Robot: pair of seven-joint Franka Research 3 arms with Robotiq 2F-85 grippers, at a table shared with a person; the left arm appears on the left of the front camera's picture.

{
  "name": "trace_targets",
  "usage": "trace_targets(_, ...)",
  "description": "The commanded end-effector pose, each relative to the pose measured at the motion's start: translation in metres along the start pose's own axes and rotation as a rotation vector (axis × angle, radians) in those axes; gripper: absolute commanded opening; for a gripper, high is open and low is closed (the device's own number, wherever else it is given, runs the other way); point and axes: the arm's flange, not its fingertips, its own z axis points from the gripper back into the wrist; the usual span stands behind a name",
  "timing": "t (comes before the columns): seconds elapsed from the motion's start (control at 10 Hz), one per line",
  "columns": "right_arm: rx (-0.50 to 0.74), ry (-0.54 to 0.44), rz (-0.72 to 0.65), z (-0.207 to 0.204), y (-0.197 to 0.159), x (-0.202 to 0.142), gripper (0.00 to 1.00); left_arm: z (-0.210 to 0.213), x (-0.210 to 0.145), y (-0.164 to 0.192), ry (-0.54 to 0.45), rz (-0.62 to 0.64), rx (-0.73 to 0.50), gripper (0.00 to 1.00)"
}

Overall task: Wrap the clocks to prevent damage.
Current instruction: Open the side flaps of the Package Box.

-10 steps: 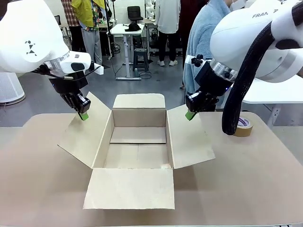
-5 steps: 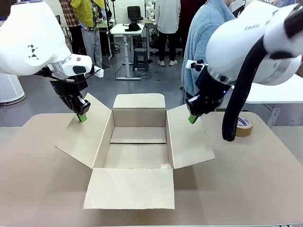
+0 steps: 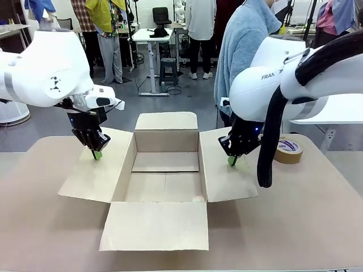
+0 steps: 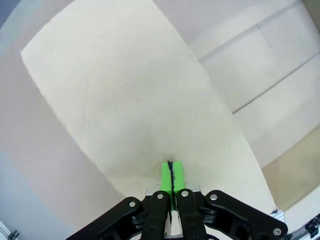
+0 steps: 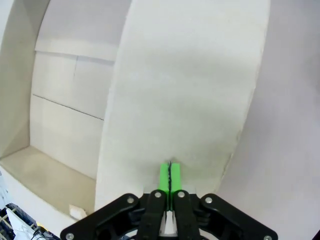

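Observation:
An open cardboard box (image 3: 165,141) stands mid-table with its flaps spread outward. My left gripper (image 3: 97,153) is shut, its green tips resting on the left flap (image 3: 91,175). In the left wrist view the pads (image 4: 166,175) meet on that flap's surface (image 4: 125,100). My right gripper (image 3: 232,161) is shut too, tips down on the right flap (image 3: 227,178); the right wrist view shows its pads (image 5: 165,176) against the flap (image 5: 190,90). The bubble-wrap parcel of clocks is out of view. The box floor (image 3: 164,187) looks bare except for a small whitish scrap (image 3: 198,199) at the front right corner.
A brown tape roll (image 3: 288,150) lies on the table (image 3: 306,215) at the far right. A person in a light blue top (image 3: 244,45) stands behind the box at the far side. The front flap (image 3: 156,225) lies flat toward me.
Both grippers have come down and the side flaps have gone down with them, from raised and slanting to lower but still slanting.

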Motion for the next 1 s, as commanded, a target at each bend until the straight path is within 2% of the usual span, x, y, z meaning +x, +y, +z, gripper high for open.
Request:
trace_targets(0.0, -0.037, 0.007, -0.029, -0.008, 0.005, 0.009, 0.01, -0.016, 0.008, 0.006, -0.010, 0.064, 0.026, 0.00)
trace_targets(0.4, -0.037, 0.050, -0.042, -0.027, 0.001, 0.012, 0.01, -0.044, 0.013, 0.016, 0.030, 0.110, 0.006, 0.00)
trace_targets(0.6, -0.021, 0.089, -0.050, -0.039, -0.001, 0.015, 0.01, -0.048, 0.013, 0.018, 0.035, 0.112, -0.002, 0.00)
trace_targets(0.9, 0.008, 0.087, -0.053, -0.042, -0.003, 0.019, 0.01, -0.047, 0.014, 0.018, 0.024, 0.124, -0.027, 0.00)
